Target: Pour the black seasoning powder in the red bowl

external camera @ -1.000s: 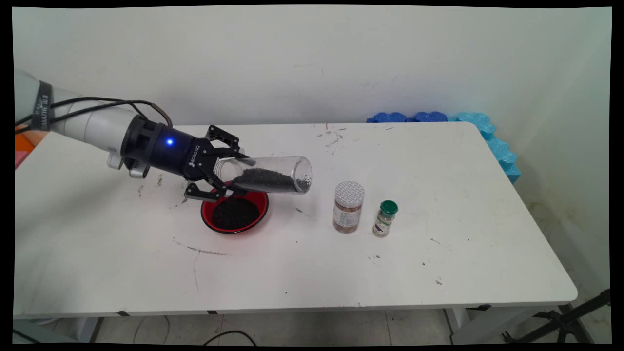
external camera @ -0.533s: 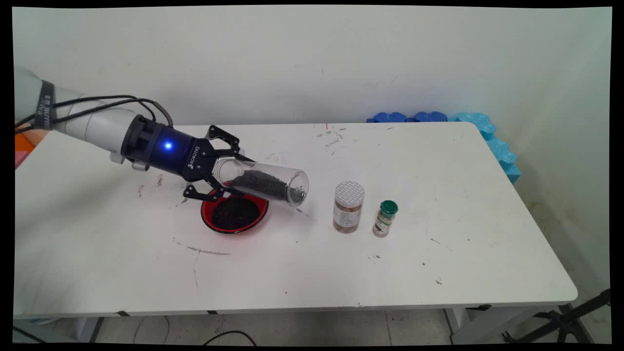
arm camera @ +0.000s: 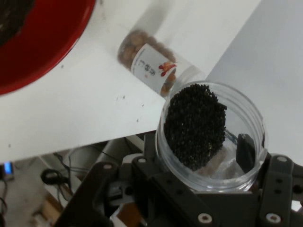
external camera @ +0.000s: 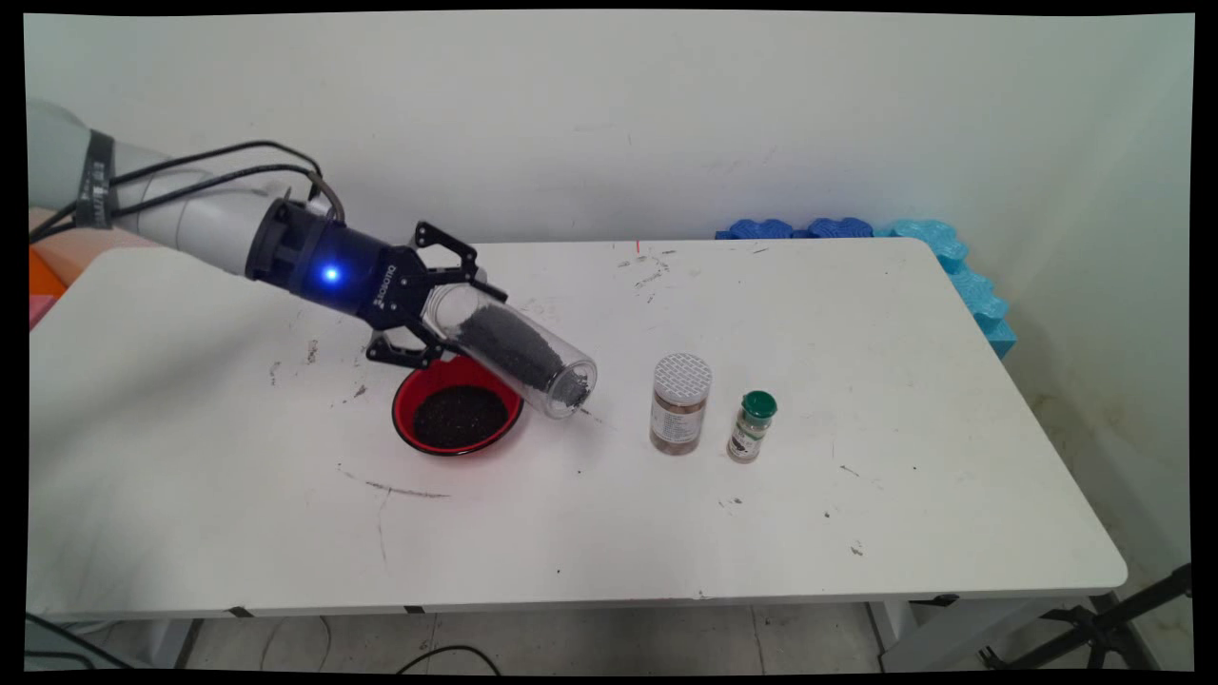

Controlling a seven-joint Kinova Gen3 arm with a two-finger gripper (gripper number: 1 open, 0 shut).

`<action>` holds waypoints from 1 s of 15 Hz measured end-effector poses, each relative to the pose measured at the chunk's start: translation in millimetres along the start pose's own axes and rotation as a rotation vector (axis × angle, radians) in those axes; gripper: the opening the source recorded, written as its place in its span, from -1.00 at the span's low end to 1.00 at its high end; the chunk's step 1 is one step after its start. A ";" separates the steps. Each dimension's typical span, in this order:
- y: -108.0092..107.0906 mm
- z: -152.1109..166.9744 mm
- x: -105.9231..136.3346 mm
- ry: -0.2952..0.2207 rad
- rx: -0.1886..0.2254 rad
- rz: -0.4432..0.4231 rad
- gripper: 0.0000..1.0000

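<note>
Gripping a clear jar (external camera: 514, 347) near its open end, the gripper (external camera: 440, 309) has its jaws closed on it. Black grains (arm camera: 196, 123) fill part of the tilted jar. Just under the jaws sits a red bowl (external camera: 458, 416). Farther past the jar stand a brown jar (external camera: 680, 402) and a green-capped bottle (external camera: 752, 425).

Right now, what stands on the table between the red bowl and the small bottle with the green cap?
One jar with a white lid stands between the red bowl and the green-capped bottle; the main view shows this.
</note>
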 end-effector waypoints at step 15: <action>43.6 -14.6 -6.4 0.036 0.005 0.697 -1.00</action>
